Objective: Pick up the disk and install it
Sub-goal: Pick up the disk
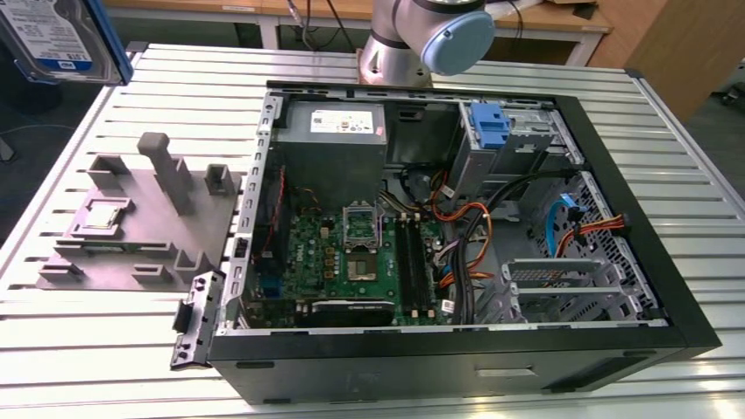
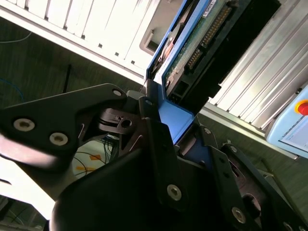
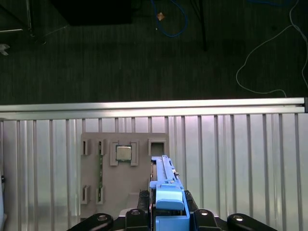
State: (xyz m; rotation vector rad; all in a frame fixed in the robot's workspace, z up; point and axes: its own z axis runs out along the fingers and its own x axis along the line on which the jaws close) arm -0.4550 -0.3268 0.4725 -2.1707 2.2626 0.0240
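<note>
Disk (image 1: pixel 52 39) is held in the air at the far corner on the exterior view's left, label toward the camera and blue bracket along its edge, well apart from the case.

Surface (image 1: pixel 686 175): slatted aluminium, carrying everything below.

Computer case (image 1: pixel 686 323): lying on its side with the panel off and the interior exposed. Power supply (image 1: pixel 331 131) sits in the far corner, with the motherboard (image 1: pixel 349 253) below it. Orange and black cables run toward the drive bays on the exterior view's right. A blue latch (image 1: pixel 491 127) is fixed to the bay near the arm's base (image 1: pixel 390 57).

Grey fixture (image 1: pixel 128 236): beside the case on the exterior view's left, with upright posts and pockets. A processor chip (image 3: pixel 124 153) lies in one pocket.

Gripper (image 3: pixel 167 216): in the first wrist view the disk runs edge-on out of it, at the fixture's right edge. In the second wrist view the black fingers (image 2: pixel 156 134) pinch the bracket's blue end from both sides. The disk's connector edge and circuit board face that camera.
</note>
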